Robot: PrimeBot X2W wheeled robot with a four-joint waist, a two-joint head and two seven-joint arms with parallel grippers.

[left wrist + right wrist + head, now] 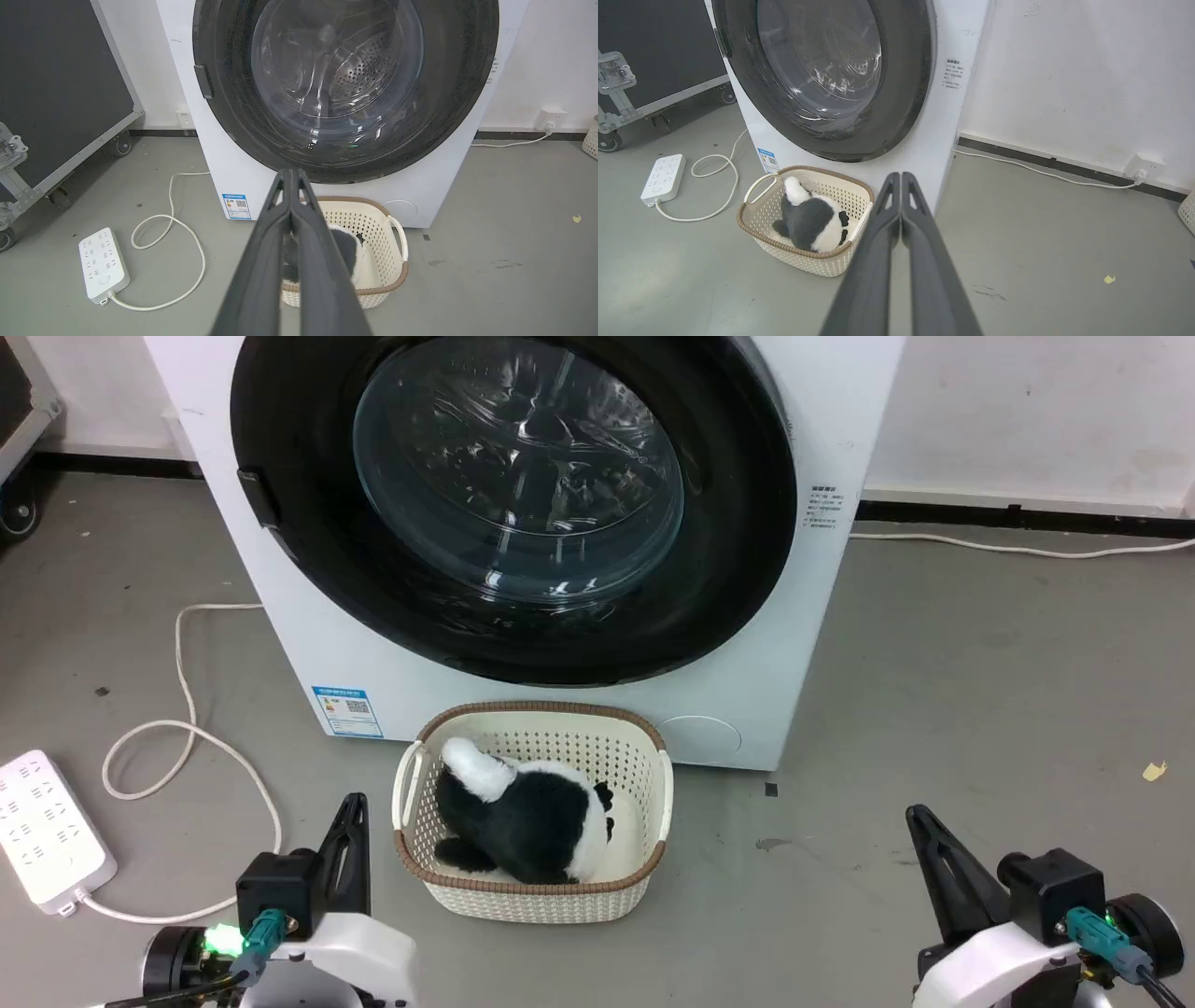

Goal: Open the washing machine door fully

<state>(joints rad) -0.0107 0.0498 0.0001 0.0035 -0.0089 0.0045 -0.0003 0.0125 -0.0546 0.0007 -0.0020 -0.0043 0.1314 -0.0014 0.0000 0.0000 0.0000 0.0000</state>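
The white washing machine point(308, 644) stands ahead on the grey floor. Its glossy black round door point(738, 523) with the bulging glass window point(518, 467) lies flat against the front, closed, with a small dark handle tab point(257, 495) at its left edge. The door point(448, 116) fills the top of the left wrist view, and the door point(906, 93) also shows in the right wrist view. My left gripper point(353, 803) sits low at the lower left, fingers together, holding nothing. My right gripper point(917, 814) rests at the lower right, shut and empty, well short of the machine.
A cream perforated basket point(644, 775) with a black-and-white plush toy point(532, 807) stands on the floor right in front of the machine. A white power strip point(47, 831) and its looping cable point(187, 728) lie at the left. A black wheeled case point(56, 84) stands farther left.
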